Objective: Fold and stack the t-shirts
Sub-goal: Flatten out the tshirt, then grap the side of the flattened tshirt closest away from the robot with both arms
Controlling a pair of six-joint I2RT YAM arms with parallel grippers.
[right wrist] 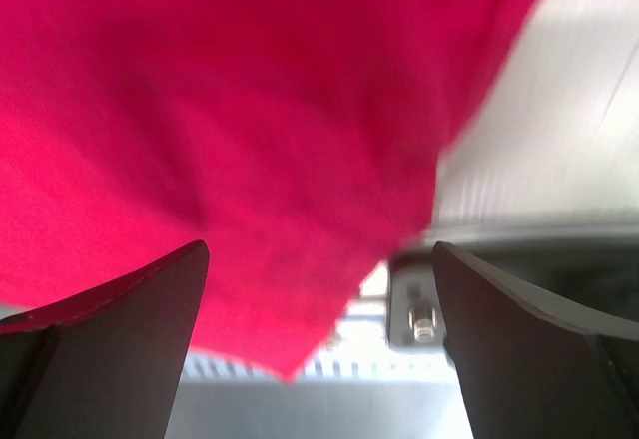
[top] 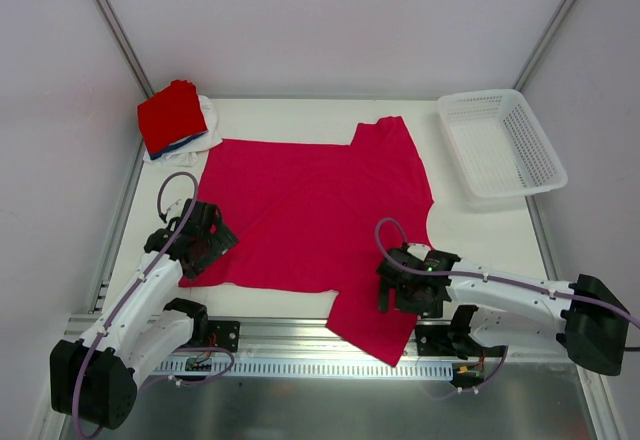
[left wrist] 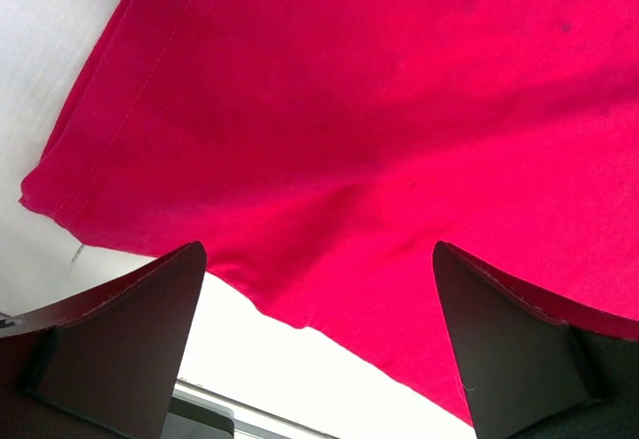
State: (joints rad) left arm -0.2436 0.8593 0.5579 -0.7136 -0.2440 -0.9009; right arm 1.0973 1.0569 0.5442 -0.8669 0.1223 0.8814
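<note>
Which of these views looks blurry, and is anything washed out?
Right wrist view: blurred, the crimson t-shirt smeared soft. Left wrist view: sharp, hem stitching readable, but the white table is washed out. Top view: evenly lit, in focus, faint shadows.

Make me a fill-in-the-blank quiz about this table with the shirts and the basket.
The top t-shirt of the folded stack is bright ____.
The white mesh basket sits at the far ____ corner of the table.
The left gripper and right gripper both have jaws standing ____.
Missing words: red; right; open.
</note>
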